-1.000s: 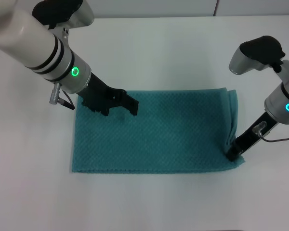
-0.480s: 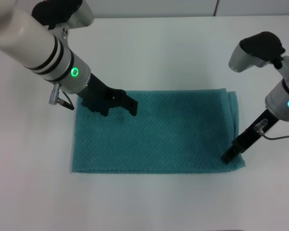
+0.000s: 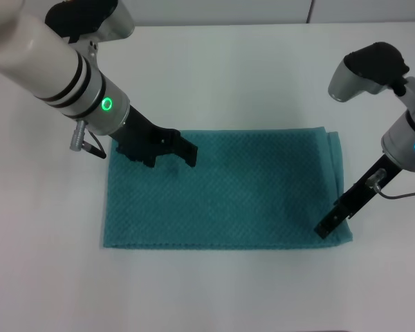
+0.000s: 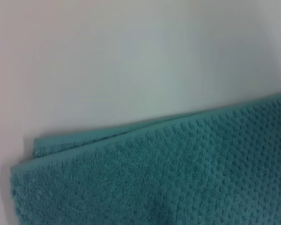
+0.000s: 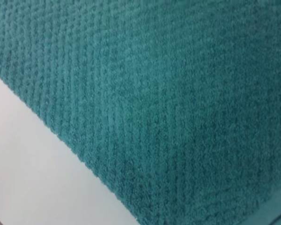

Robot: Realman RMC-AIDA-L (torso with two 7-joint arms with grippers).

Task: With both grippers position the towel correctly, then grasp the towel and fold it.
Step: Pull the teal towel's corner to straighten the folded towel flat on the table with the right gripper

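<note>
Pretty sure I'm in some kind of lab or test room, not a home. All I've got in front of me is a plain white table (image 3: pixel 263 69), bare and spotless, with a lone towel (image 3: pixel 249 190) laid flat on it. Up around 1 o'clock there's a pale wall (image 3: pixel 366 10) with a seam. Nothing homey anywhere.

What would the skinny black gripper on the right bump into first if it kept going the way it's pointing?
Most likely the teal towel. The right gripper slants down toward the towel's near right corner, and its tip already looks to be over or on the cloth; the exact height is unclear.
</note>
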